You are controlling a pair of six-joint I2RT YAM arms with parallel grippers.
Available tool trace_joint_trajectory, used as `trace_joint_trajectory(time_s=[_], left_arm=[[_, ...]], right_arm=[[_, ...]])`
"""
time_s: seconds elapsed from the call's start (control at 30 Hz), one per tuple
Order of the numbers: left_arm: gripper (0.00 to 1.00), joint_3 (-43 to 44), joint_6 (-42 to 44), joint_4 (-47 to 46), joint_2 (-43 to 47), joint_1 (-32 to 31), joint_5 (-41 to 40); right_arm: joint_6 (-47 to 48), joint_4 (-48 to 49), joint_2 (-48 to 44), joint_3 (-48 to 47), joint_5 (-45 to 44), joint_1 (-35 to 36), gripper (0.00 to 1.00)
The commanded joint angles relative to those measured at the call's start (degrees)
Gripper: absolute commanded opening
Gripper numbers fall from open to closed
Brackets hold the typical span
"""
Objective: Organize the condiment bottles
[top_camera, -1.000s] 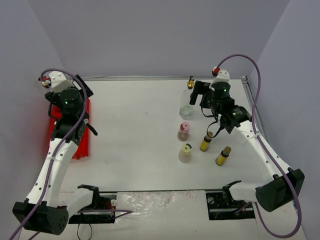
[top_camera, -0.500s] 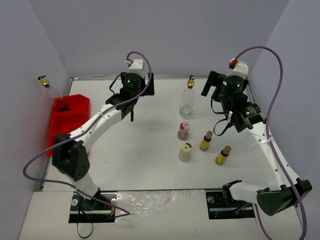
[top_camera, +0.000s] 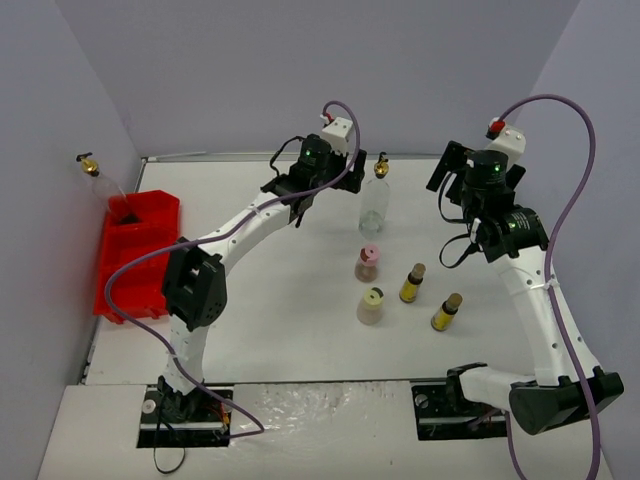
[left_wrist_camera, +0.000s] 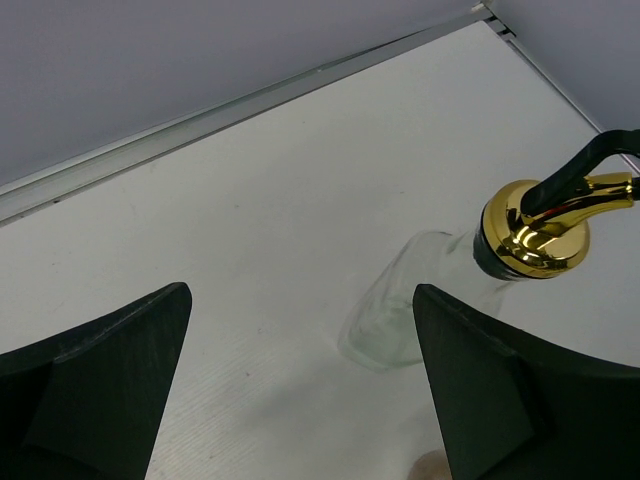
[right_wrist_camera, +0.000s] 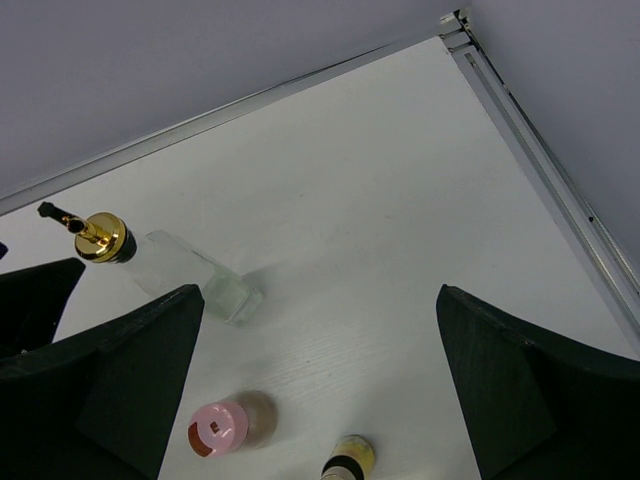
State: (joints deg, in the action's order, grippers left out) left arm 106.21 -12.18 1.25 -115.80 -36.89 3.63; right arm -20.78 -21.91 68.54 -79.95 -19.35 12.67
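Left arm: reaching far across the table (top_camera: 270,290) toward its far middle
Left gripper: the left gripper (top_camera: 293,188) is hovering just left of the tall clear bottle (top_camera: 374,205), its fingers spreading wide and holding nothing
Left wrist view: the tall clear bottle is showing ahead and to the right of the gap, its gold spout (left_wrist_camera: 535,228) sitting above the right finger (left_wrist_camera: 500,400), nothing touching it
Right gripper: the right gripper (top_camera: 452,178) is hanging over the far right of the table, well apart from every bottle, jaws parted and empty
Right wrist view: looking down on the tall clear bottle, the pink-capped bottle (right_wrist_camera: 222,428) and the top of one brown cap (right_wrist_camera: 345,462) at the lower edge
Tall clear bottle: standing upright on the table at the far end of the cluster
Second tall clear bottle: the second tall clear bottle (top_camera: 106,182) is resting with its base in the far end of the red bin (top_camera: 140,255), standing upright
Squat pair: the pink-capped bottle is standing near the tall clear one; the yellow-capped bottle (top_camera: 371,305) is standing just in front of it
Slim pair: the first slim yellow bottle (top_camera: 411,283) and the second slim yellow bottle (top_camera: 446,312) are standing right of the squat pair, near each other but apart
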Motion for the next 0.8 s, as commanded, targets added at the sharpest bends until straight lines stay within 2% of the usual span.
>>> trace_joint_trajectory(time_s=[0.0,0.5,0.77], left_arm=[[0.9,3.9,0.6,-5.4,1.4,0.2,6.8],[0.9,-2.9,1.5,-6.0,5.6,-0.2,13.6],[0.91,-2.6,1.6,-7.6,3.9,-0.2,19.0]], right_arm=[[0.3,1.3,-1.3,-2.2,-1.7,-0.6,1.0],[0.3,1.3,-0.9,-1.2,-1.8,-0.7,1.0],[0.3,1.4,-0.8,-1.3,-1.3,-0.7,1.0]])
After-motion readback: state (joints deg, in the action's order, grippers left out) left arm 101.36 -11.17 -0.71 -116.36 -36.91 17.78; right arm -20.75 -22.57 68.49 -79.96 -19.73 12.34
